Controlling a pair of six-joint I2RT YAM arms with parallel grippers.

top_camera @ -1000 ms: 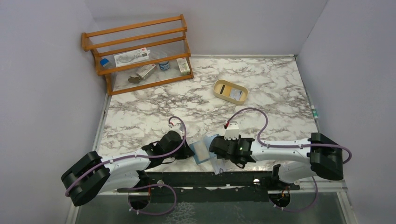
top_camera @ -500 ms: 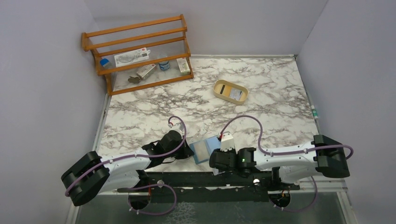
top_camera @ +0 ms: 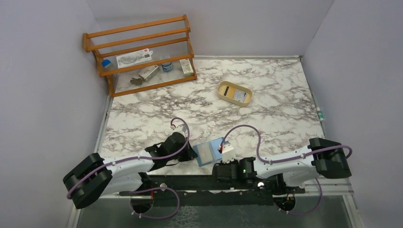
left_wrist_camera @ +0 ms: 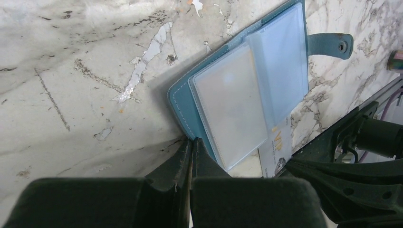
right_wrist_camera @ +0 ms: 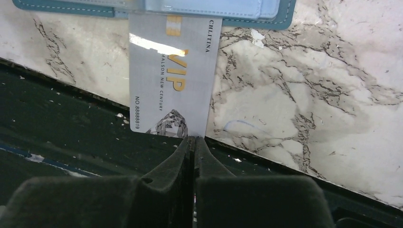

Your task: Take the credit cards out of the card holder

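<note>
Where the white marbled surface (top_camera: 266,95) ends, the teal-blue leather-like folding card holder (top_camera: 209,152) is seen lying open. Its corner is pinched by the closed left fingers (left_wrist_camera: 191,145). A pale plastic VIP credit card (right_wrist_camera: 171,80), half out, is clamped by the right fingers (right_wrist_camera: 194,142).

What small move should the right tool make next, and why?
Probably pull the right tool straight back, away from the card holder. It looks shut on the free end of the VIP card, whose other end is tucked under a sleeve of the holder, while the left tool pinches the holder's corner to keep it in place.
</note>
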